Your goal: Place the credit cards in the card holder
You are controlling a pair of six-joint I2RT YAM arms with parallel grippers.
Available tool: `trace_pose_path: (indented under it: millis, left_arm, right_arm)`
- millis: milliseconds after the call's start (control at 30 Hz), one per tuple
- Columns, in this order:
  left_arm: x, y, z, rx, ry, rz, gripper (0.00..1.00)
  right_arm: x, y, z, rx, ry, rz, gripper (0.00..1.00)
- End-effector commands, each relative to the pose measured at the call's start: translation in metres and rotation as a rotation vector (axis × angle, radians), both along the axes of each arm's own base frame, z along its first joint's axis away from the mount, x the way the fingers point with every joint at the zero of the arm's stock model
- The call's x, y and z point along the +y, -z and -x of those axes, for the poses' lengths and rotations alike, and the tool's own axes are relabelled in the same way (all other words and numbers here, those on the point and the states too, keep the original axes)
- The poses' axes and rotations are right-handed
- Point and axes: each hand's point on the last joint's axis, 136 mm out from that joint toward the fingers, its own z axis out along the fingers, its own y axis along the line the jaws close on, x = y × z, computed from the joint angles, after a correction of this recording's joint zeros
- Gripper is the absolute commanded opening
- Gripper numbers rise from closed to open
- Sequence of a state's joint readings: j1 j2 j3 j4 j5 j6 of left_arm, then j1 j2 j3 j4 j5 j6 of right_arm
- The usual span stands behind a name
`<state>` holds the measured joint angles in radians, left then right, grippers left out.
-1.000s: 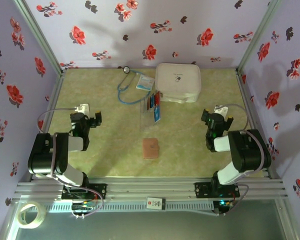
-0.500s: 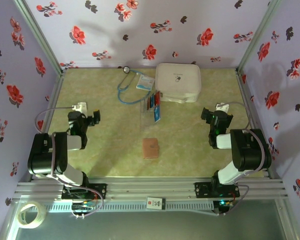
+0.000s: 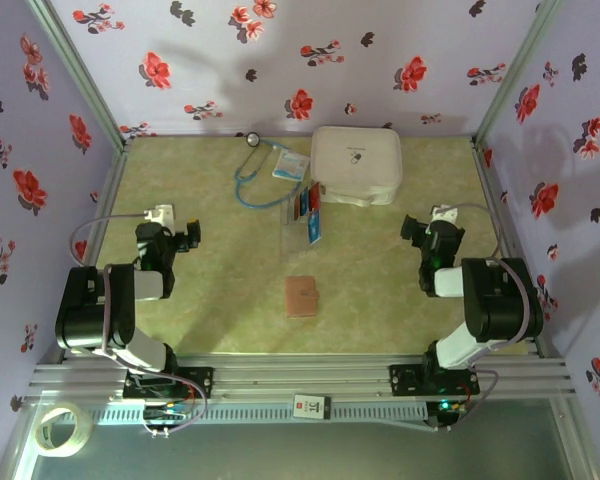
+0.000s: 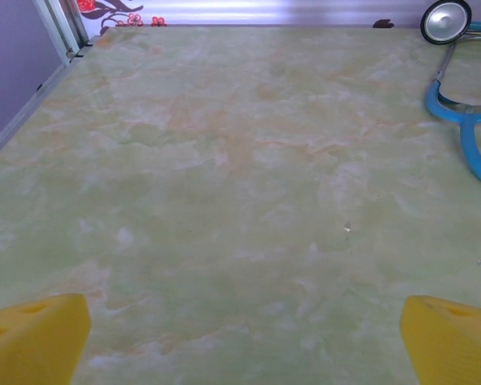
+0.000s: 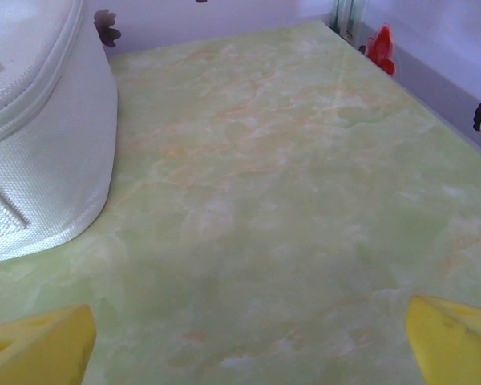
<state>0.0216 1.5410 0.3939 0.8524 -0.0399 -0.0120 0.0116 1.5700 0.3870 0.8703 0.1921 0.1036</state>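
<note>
Left fingers [image 4: 34,337] cropped at corners

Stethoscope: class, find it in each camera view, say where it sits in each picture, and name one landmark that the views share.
Top external: the stethoscope lies at the far side of the table, left of the white case.
Left wrist: upper right corner, with its chest piece at the top edge.
Right wrist: this camera faces the white case, at left.
Shared landmark: the green marbled table.
</note>
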Motion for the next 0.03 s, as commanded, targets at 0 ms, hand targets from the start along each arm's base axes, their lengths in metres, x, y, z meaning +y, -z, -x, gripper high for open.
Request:
trace_pose_path:
  millis: [0]
  left_arm:
    - [-0.0028, -0.0061, -0.0035, -0.022, 0.011, -0.005, 1.0]
  right_arm:
    - [0.0085, -0.0064, -0.0044, -0.014, -0.057, -0.007, 0.99]
